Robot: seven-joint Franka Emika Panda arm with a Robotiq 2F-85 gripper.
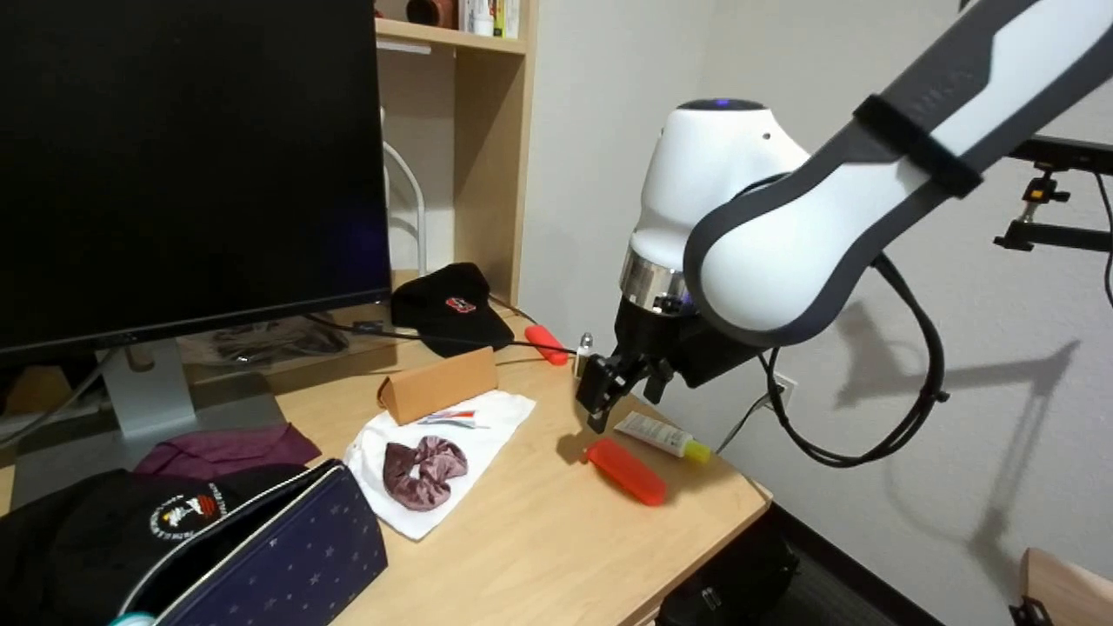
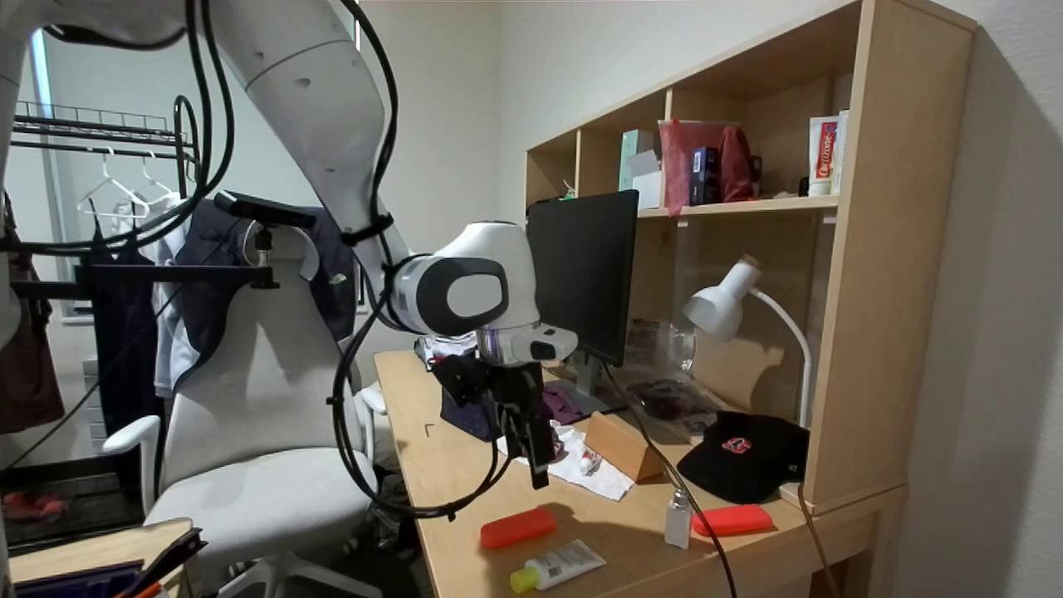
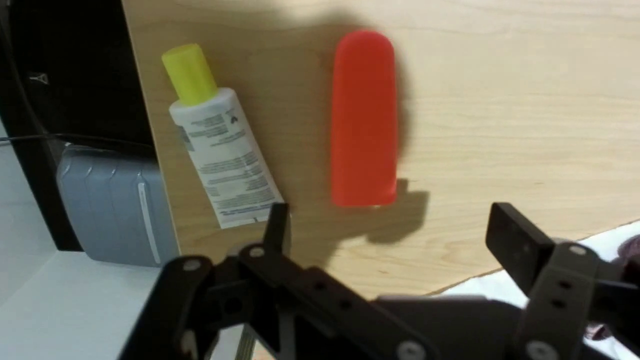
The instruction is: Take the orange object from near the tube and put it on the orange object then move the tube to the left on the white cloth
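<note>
An orange-red oblong case (image 1: pixel 626 470) (image 2: pixel 518 528) (image 3: pixel 365 120) lies on the desk beside a white tube with a yellow cap (image 1: pixel 656 434) (image 2: pixel 560 566) (image 3: pixel 227 150). A second orange-red object (image 1: pixel 546 344) (image 2: pixel 734 520) lies farther back by the black cap. The white cloth (image 1: pixel 491 443) (image 2: pixel 613 482) (image 3: pixel 482 287) carries a scrunchie, a small tube (image 1: pixel 454 418) and a brown case. My gripper (image 1: pixel 628 407) (image 2: pixel 536 469) (image 3: pixel 389 212) is open and empty above the desk. In the wrist view its fingers stand just below the near orange case, apart from it.
A small clear bottle (image 1: pixel 583 352) (image 2: pixel 678 519) stands beside the second orange object. A black cable (image 2: pixel 664 457) crosses the desk. A brown triangular case (image 1: pixel 439 384), a scrunchie (image 1: pixel 424 472), a navy pouch (image 1: pixel 287 556), a black cap (image 1: pixel 454 309) and a monitor (image 1: pixel 191 165) stand around.
</note>
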